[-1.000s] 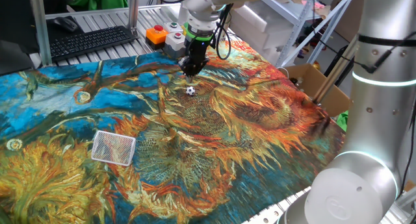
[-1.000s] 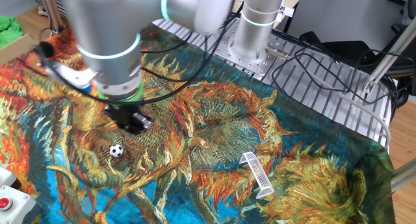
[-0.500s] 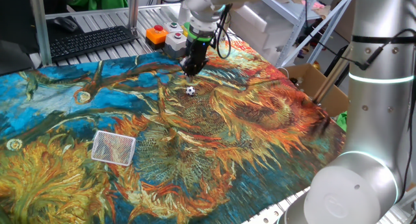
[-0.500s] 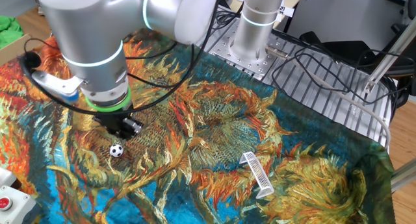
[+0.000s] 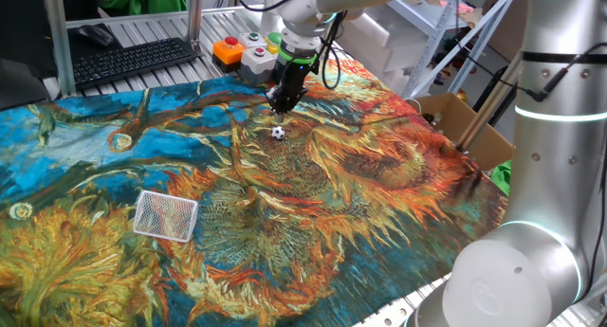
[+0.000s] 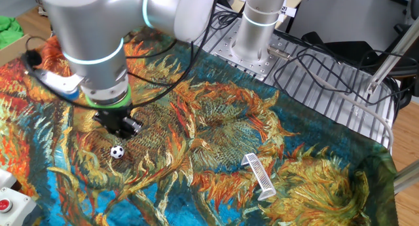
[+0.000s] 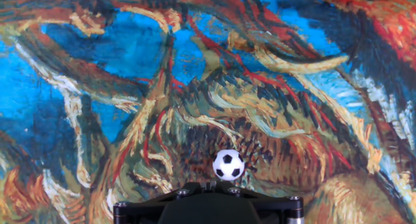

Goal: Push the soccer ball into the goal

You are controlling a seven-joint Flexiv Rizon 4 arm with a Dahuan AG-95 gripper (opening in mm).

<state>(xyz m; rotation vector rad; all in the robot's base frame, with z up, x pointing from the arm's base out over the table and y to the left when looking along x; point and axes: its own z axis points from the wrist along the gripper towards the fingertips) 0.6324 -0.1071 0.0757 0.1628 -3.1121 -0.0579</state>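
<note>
The work surface is a table covered by a painted sunflower cloth [image 5: 313,185], which runs across nearly the whole of both fixed views. The cloth lies flat enough for a small ball to roll, though its busy pattern makes small objects hard to pick out.

The arm [image 5: 555,128] reaches over the cloth from the base side, with the wrist pointing straight down. This posture, with the fingertips still raised above the cloth, suits a sideways push rather than a lift.

The goal [image 5: 165,215] lies on the cloth well apart from the arm's working end, toward the near-left part of one fixed view. In the other fixed view the goal [image 6: 258,175] appears as a narrow mesh frame, seen almost edge-on.

The gripper [image 5: 282,103] is clenched on nothing, its jaws brought together. Closed jaws form a single blunt tip, which is judged to give a more predictable contact on so small a target.

The soccer ball [image 5: 277,133] rests on the cloth below the gripper tip, on the side away from the goal. In the hand view the soccer ball [image 7: 228,164] sits directly ahead of the gripper body. Contact cannot be confirmed. The push is judged not yet begun.
</note>
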